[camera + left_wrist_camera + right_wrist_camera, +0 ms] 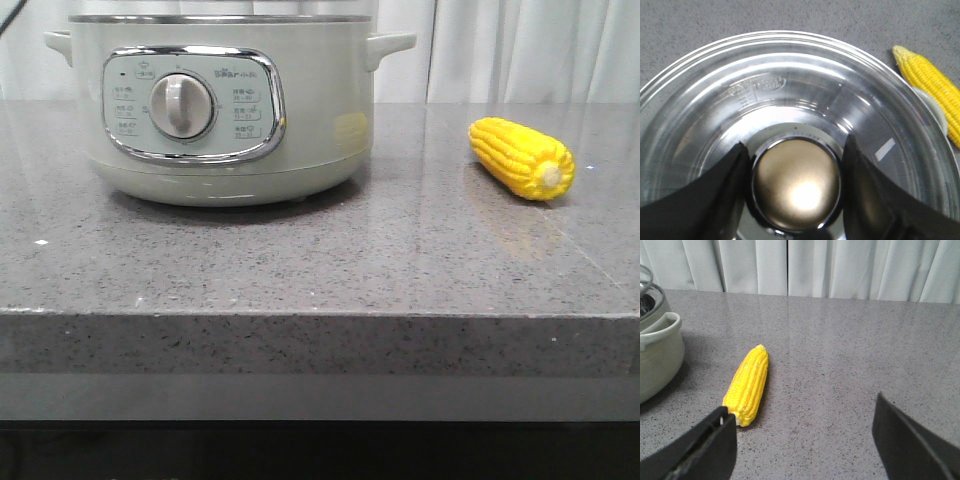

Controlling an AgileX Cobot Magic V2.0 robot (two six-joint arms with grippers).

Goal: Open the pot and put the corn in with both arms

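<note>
The pale green-grey pot (320,120) stands at the left of the table, its dial facing me. Its glass lid (790,85) fills the left wrist view. My left gripper (795,141) is over the lid, its fingers (735,180) closed against both sides of the metal knob (797,182). The yellow corn (522,157) lies on the table to the pot's right, and also shows in the left wrist view (932,85). My right gripper (800,405) is open wide and empty, low over the table, its one finger beside the stub end of the corn (747,385). Neither gripper shows in the front view.
A white curtain (520,50) hangs behind the table. The grey speckled table's front edge (320,315) runs across the front view. One pot side handle (662,325) points toward the corn.
</note>
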